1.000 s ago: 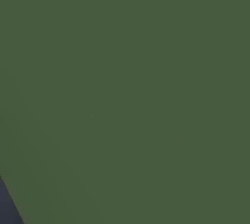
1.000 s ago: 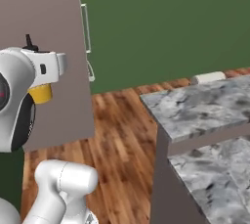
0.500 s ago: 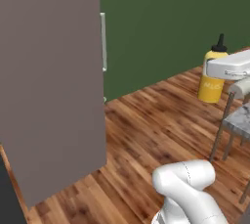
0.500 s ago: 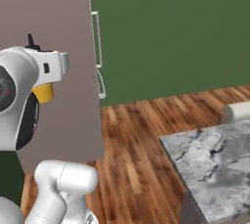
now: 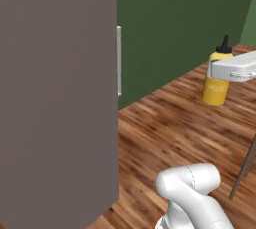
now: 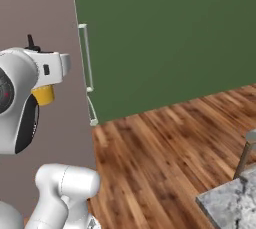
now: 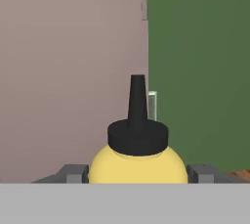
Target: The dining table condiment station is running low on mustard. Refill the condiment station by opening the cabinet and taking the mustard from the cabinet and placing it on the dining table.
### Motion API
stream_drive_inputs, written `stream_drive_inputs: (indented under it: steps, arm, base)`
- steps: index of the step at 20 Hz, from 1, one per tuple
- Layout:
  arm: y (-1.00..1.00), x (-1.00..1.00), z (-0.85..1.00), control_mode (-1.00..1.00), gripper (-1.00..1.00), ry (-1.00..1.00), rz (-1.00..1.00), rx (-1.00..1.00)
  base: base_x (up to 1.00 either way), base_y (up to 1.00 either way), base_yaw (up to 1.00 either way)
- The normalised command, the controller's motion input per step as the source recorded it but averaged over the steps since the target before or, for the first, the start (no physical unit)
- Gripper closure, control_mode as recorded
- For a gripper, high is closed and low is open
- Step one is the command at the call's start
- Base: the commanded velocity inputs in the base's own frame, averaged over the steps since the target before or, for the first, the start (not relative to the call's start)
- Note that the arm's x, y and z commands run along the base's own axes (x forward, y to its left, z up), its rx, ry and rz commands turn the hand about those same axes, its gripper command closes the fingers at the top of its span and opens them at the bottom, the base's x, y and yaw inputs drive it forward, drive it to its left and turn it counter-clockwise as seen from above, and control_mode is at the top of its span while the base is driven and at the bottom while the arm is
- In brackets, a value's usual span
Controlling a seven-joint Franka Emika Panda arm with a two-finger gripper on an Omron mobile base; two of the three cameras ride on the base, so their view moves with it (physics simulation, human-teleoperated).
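Note:
The mustard (image 5: pixel 216 85), a small yellow squeeze bottle with a black pointed nozzle, hangs upright in the air, and my gripper (image 5: pixel 221 72) is shut on its upper body. In the hand view the mustard (image 7: pixel 138 160) sits between the two dark fingertips (image 7: pixel 73 174), one on each side of its yellow shoulder. In the right base view only the mustard's base (image 6: pixel 44 95) and nozzle tip show past my white hand. A corner of the dining table's marble top (image 6: pixel 231 207) shows at the lower right. I cannot tell whether the tall mauve-brown unit is the cabinet.
A tall mauve-brown unit (image 5: pixel 55 98) with a grey vertical bar handle (image 5: pixel 119 60) reaches the floor on the left. Behind it stands a dark green wall (image 6: pixel 170 33), with wooden floor (image 5: pixel 170 128) below. A stool leg (image 6: pixel 243 155) rises beside the table corner.
The whole picture has shifted, so the base has turned: the marble table slid right and almost out of the right base view. The mustard stays in the gripper.

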Motion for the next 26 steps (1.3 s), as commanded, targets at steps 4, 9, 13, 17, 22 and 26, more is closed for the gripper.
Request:
stream_drive_inputs:
  steps: [4,9,13,17,22,26]
  arm:
    - [0.0,0.0,0.0,1.0,1.0,0.0,0.0,0.0]
    - [0.0,0.0,0.0,1.0,1.0,0.0,0.0,0.0]
    - [0.0,0.0,0.0,1.0,1.0,0.0,0.0,0.0]
    - [0.0,0.0,0.0,1.0,1.0,0.0,0.0,0.0]
    - [0.0,0.0,0.0,1.0,1.0,0.0,0.0,0.0]
    - [0.0,0.0,0.0,1.0,1.0,0.0,0.0,0.0]
  base:
    - [0.92,0.08,-0.48]
    - [0.65,-0.02,-0.48]
    - [0.48,-0.06,-0.5]
    - [0.61,0.0,-0.52]
    - [0.94,0.01,-0.49]
    - [1.0,0.27,-0.43]
